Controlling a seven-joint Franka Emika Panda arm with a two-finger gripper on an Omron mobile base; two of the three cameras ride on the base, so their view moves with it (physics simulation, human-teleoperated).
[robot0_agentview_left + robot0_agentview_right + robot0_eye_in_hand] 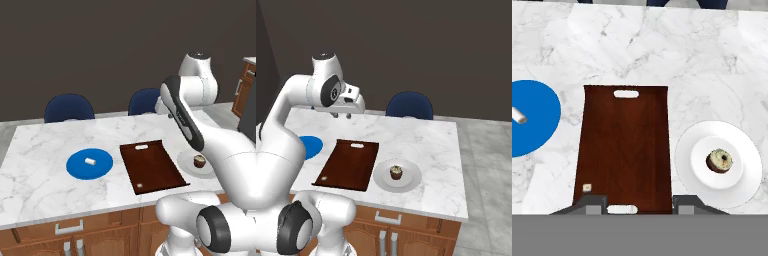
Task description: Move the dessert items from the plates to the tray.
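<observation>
One marshmallow (518, 115) lying sideways on blue plate (537, 100), long axis diagonal

A white marble counter (45, 185) is set on wooden cabinets (100, 230). Two blue chairs (69, 107) are tucked behind it, against a dark wall (100, 45).

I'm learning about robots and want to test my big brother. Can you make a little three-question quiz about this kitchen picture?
1. True or false: the cupcake sits on the white plate.
2. What lies on the blue plate? A) the white cylinder B) a spoon C) a cookie
3. Fill in: the tray lies ______ the two plates.

Key: 1 true. 2 A. 3 between. Bonus fact: the gripper hangs above the counter, holding nothing, and both desserts are not yet on the tray.
</observation>
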